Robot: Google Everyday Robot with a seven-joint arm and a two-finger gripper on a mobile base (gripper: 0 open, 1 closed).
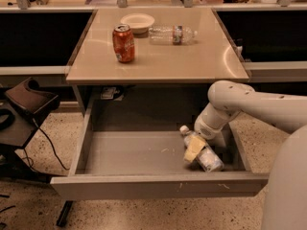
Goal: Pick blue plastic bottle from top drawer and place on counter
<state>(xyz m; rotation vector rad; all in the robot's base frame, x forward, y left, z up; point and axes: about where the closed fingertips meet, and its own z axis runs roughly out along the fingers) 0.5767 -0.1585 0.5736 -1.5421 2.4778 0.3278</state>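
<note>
The blue plastic bottle [208, 160] lies on its side in the right part of the open top drawer [144, 186], with its white cap pointing toward the back and its body close to the right wall. The gripper [193, 150] is down inside the drawer, right on the bottle's near side and overlapping it. I cannot tell whether it is released or clamped on the bottle. The main risk looks like a poor hold: a round, smooth bottle lying flat may roll or squirt toward the drawer wall if it is pinched off-centre. A grip near the neck could let the heavier end swing down during the lift. The arm [249, 104] reaches in just in front of the edge of the counter [158, 61], so a straight upward pull could knock the bottle or the wrist against that edge. On the counter, a red can [123, 43], a bowl [137, 22] and a clear bottle [171, 34] sit toward the back, so setting down too far in could bump them.
</note>
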